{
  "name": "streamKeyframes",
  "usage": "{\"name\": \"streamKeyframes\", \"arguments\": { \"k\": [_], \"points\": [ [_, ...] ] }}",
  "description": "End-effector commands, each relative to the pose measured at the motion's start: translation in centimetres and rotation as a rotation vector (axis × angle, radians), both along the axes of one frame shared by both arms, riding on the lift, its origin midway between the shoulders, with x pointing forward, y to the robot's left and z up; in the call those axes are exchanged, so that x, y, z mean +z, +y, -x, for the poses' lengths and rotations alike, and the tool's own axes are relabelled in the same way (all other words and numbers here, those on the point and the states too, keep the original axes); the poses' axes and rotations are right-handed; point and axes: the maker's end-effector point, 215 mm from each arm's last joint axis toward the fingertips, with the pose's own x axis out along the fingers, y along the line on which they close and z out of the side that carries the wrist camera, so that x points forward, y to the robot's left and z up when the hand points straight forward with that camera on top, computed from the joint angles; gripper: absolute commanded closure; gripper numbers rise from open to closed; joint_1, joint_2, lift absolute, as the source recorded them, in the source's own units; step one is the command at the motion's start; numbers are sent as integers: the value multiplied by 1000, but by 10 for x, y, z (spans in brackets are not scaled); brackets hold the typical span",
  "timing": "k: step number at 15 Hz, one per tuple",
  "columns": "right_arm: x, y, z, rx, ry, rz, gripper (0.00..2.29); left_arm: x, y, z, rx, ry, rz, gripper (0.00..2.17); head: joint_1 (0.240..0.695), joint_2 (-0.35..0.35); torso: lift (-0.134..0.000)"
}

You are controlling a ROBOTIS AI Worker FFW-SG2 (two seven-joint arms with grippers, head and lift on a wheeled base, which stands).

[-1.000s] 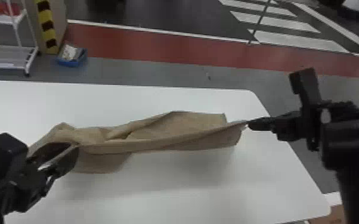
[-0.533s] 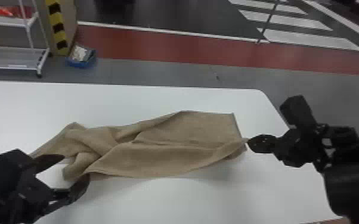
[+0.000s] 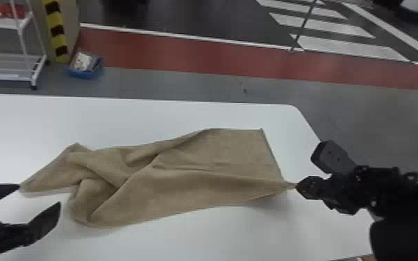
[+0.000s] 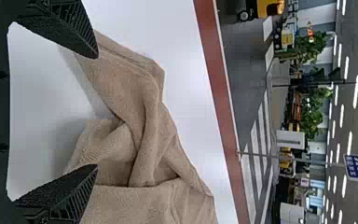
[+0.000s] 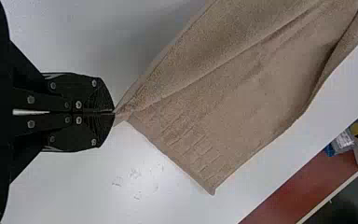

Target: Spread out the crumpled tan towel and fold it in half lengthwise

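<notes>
Your tan towel (image 3: 201,180) lies rumpled across the white surface (image 3: 149,114), its left half twisted in thick folds, its right end flatter, one corner pinched in your closed right tool (image 3: 298,187); your left tool (image 3: 40,195) gapes wide, holding nothing.

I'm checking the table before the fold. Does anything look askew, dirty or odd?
The towel is twisted and bunched toward the robot's left, flatter at the right, where the right gripper pinches a corner. Faint marks, perhaps scuffs, show on the table near that corner.
</notes>
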Motion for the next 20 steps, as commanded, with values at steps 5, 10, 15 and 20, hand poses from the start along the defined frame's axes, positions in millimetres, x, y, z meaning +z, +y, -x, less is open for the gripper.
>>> {"name": "streamKeyframes", "arguments": {
  "k": [5, 10, 15, 20],
  "points": [
    [-9, -1, 4, -64, 5, 5, 1180, 0, 34, 14, 66, 79, 10, 201, 695, -218, -123],
    [-16, 0, -3, -78, 9, -14, 1180, 16, 4, 3, 16, 80, 23, 205, 695, -224, -123],
    [-8, 10, -12, -75, -13, -31, 1180, 7, 19, -39, -4, 83, -37, 211, 695, -224, -123],
    [-5, 9, -8, -75, -16, -20, 1180, -34, 34, -60, -7, 179, -24, 211, 695, -177, -123]
  ]
}}
